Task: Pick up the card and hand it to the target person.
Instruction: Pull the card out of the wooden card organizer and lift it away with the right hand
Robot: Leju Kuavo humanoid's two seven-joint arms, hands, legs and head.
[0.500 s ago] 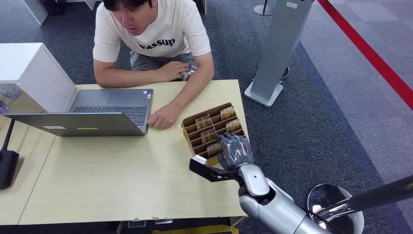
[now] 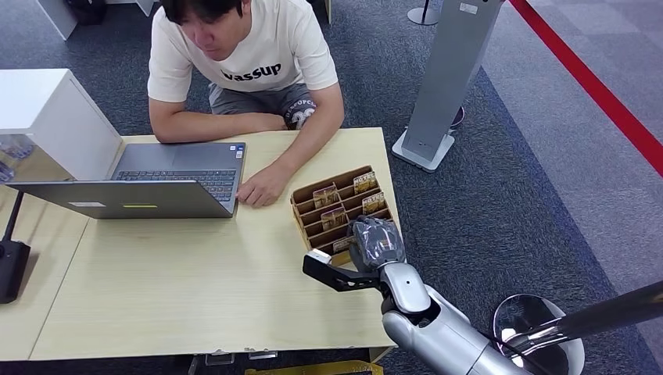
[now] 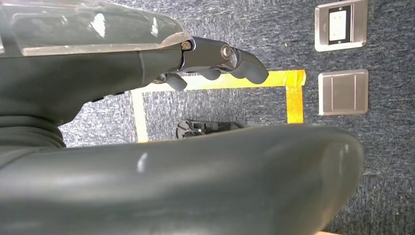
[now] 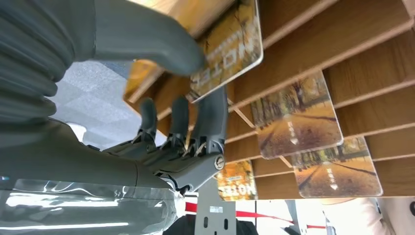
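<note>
A wooden card holder (image 2: 307,197) stands at the table's right edge, with several picture cards (image 2: 326,194) upright in its slots. My right hand (image 2: 376,241) is over the holder's near rows. In the right wrist view its thumb (image 4: 147,43) lies on the face of one orange card (image 4: 230,46) and its fingers (image 4: 213,115) lie behind it, so the card is pinched at its slot. More cards (image 4: 296,115) stand in the slots beyond. The person (image 2: 242,55) leans on the far side of the table. My left hand (image 3: 215,56) hangs over the carpet with nothing in it.
An open laptop (image 2: 156,183) sits on the table (image 2: 180,281), with the person's hand (image 2: 262,187) beside it, close to the holder. A white box (image 2: 47,117) stands at the left, a grey stand (image 2: 446,78) at the right and a barrier post by my right arm.
My right hand has edged slightly closer over the holder. The person has shifted.
</note>
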